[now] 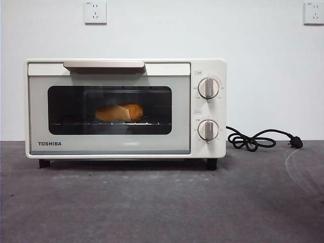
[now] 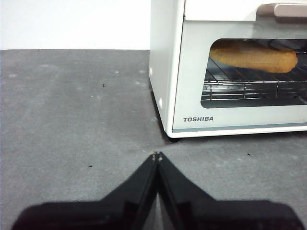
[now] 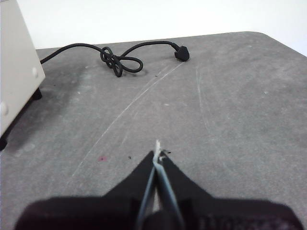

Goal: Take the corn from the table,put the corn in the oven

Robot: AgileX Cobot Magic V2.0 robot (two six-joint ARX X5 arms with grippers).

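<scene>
Corn (image 1: 119,112) inside closed oven (image 1: 109,144), on rack.
Left gripper (image 2: 157,155) and right gripper (image 3: 157,152) low over counter (image 1: 162,202), jaws closed, empty, apart from oven.

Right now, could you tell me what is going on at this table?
Nothing is being handled. The corn lies on the rack inside the oven, behind its closed glass door. The left gripper hangs shut over the table near the oven's front corner; the right gripper, also shut, is off to the side by the loose cord.
</scene>
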